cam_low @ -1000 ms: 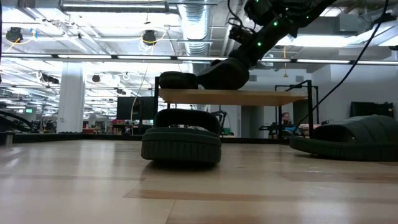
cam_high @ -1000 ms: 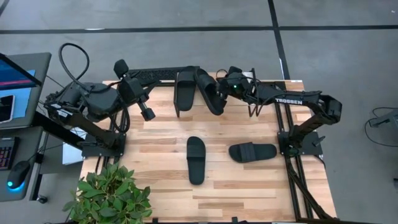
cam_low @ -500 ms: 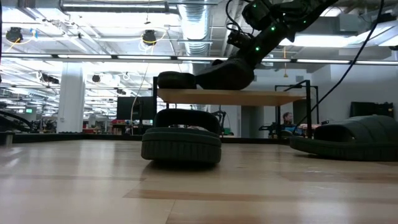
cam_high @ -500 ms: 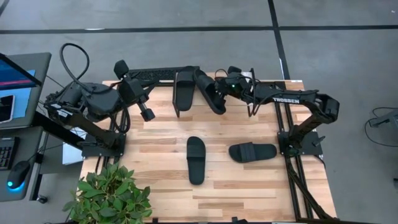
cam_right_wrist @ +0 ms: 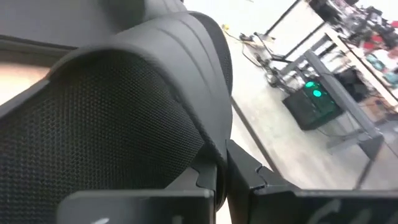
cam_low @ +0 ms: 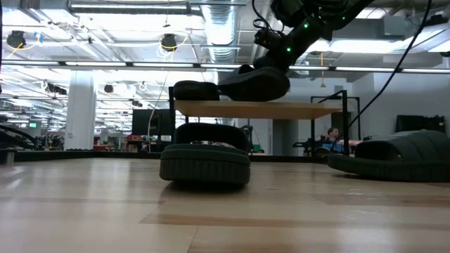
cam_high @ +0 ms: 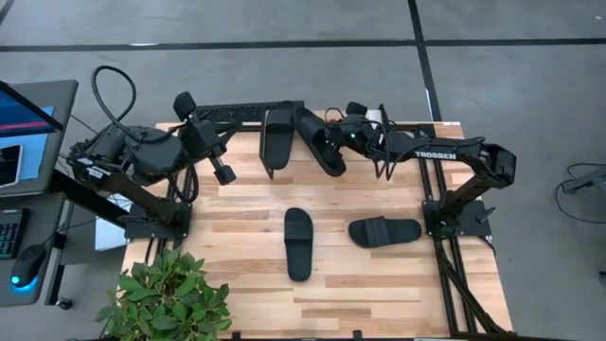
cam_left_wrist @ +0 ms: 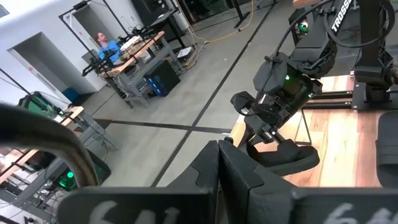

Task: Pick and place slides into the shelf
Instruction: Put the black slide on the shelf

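Two black slides lie on the shelf's wood top (cam_low: 309, 109) at the table's far edge: one straight (cam_high: 276, 137), one slanted (cam_high: 319, 142). My right gripper (cam_high: 345, 135), shut, comes down on the slanted slide (cam_low: 256, 83) from the right. Two more slides rest sole-down on the table, one in the middle (cam_high: 298, 242) and one to its right (cam_high: 383, 230). Above the table's far left, my left gripper (cam_high: 225, 174) hangs shut and touches nothing. My right gripper has its fingers shut on the slanted slide's wide strap (cam_right_wrist: 186, 106), at the strap's right side. They slant down onto it from the table's right. The slide lies on the shelf top. The strap's edge is pinched between the fingers.
A potted plant (cam_high: 170, 294) stands at the near left corner. A desk with a screen, keyboard and mouse (cam_high: 24, 142) is left of the table. People sit at benches in the room beyond (cam_low: 330, 137). Bare wood lies between the shelf and the two lower slides.
My right gripper has shut and moved toward the table's left, staying at the slanted slide on the shelf. That slide has slid left and turned a little, and the straight slide beside it has shifted left as well.
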Controlling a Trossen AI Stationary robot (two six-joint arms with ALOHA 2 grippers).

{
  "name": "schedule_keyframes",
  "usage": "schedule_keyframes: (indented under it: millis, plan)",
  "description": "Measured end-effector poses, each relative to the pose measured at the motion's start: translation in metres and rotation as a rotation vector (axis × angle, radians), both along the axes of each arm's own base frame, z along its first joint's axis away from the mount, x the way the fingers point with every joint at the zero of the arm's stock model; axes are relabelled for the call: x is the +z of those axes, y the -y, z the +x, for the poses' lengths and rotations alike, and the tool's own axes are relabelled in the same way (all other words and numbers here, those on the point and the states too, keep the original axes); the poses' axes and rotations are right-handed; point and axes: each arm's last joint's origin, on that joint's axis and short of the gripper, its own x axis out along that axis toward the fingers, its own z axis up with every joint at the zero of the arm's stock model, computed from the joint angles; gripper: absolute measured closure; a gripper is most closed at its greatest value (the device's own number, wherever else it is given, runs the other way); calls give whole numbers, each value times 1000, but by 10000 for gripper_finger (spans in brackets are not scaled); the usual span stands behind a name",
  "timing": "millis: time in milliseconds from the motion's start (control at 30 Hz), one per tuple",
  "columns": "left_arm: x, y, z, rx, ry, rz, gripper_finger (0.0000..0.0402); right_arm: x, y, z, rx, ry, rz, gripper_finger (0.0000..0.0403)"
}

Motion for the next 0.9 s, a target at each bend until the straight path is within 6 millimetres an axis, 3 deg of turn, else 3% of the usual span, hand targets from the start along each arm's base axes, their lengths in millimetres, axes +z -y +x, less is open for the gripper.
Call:
schedule_keyframes:
  millis: [500,900]
  plan:
    - [0,0,0,1,1,0,401,1,0,-2,-139,24,-6,402]
    - [0,0,0,1,1,1,401,33,-17,13,-195,47,-6,402]
